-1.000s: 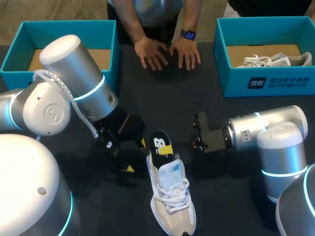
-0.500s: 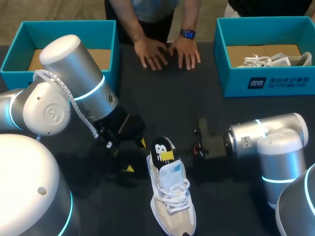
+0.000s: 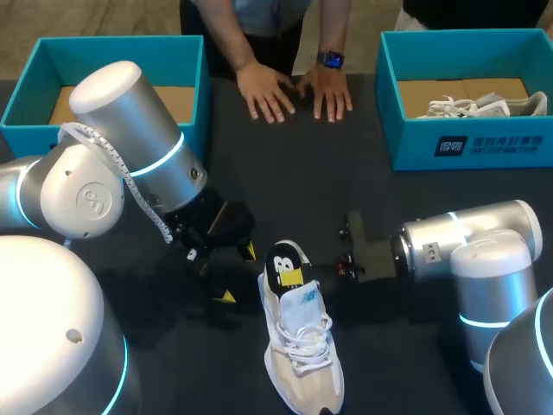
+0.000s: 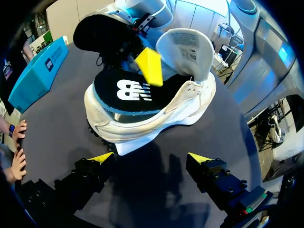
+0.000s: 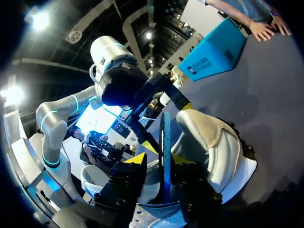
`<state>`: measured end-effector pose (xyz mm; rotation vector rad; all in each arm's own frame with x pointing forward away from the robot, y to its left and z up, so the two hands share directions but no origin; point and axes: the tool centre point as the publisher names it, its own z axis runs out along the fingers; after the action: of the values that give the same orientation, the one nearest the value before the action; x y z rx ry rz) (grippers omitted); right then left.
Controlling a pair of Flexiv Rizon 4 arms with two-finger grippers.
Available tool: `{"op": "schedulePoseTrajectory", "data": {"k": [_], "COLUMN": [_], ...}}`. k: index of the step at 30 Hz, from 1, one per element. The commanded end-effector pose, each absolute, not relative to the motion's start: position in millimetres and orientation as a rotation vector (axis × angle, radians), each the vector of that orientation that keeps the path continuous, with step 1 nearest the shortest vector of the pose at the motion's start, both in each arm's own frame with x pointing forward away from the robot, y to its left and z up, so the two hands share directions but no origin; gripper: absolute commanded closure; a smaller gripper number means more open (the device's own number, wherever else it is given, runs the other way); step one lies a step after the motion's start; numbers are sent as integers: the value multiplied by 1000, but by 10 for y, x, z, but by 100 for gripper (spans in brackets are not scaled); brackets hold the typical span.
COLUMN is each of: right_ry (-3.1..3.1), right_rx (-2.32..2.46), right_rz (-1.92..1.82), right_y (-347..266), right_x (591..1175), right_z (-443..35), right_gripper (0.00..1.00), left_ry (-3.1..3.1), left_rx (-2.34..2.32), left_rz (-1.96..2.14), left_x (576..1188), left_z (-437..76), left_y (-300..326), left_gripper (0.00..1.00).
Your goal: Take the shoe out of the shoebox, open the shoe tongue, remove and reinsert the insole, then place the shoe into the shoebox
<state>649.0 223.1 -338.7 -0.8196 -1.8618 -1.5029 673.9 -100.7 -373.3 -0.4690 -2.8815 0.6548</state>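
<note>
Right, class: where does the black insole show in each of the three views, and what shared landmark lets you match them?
Head view: the insole sticks up from the white shoe's heel end, mid-table, at the right jaws.
Left wrist view: the insole is ahead of the open left jaws, logo face showing, on the shoe.
Right wrist view: the insole is edge-on, pinched between the right jaws.
Shared landmark: the white shoe.
</note>
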Motion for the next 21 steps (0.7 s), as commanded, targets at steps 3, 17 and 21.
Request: {"op": "schedulePoseTrajectory", "data": {"k": [3, 17, 21], "right_ry": [-1877, -1881, -1873], "right_rx": [-789, -782, -806], "right_rz": [-1508, -1497, -1480], "right_y": [2282, 2331, 2294], "right_x": [6559, 6671, 6632], "right_z": [-3311, -3301, -3362], "right_gripper": [67, 100, 100], "left_ry": [-2886, -2886, -2886], "left_rx": [-468, -468, -468], "left_rz": [650, 650, 650], "left_x": [6726, 6726, 6726], "left_z": [-3730, -3730, -3730], "left_y": [-1010, -1010, -1010], "left_gripper": [0, 0, 0]}}
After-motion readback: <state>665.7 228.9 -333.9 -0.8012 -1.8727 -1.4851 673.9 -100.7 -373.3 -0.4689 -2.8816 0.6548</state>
